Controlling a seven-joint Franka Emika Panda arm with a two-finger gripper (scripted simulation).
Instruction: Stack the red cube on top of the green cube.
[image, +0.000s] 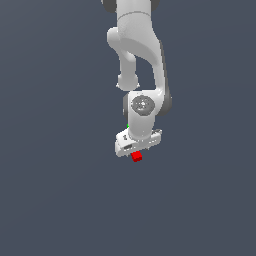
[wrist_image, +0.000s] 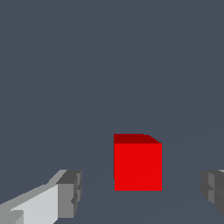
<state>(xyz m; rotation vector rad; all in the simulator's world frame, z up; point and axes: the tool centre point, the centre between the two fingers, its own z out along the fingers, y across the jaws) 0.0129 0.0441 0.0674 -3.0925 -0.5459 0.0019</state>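
Wrist view shows the tool (wrist_image: 138, 192) wide open, holding nothing, its fingers (wrist_image: 70, 192) flanking the red cube (wrist_image: 138, 166). Centre it, descend squarely, then close.

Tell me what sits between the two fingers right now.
The red cube sits between the fingers, with bare floor showing on each side of it, so neither finger touches it. The wrist view shows this.

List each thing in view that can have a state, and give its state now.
gripper: open, fingers on either side of the red cube, not touching it.
red cube: on the surface, upright, not gripped, not stacked.
green cube: almost hidden behind the arm in the exterior view; only a sliver shows, its state cannot be told.
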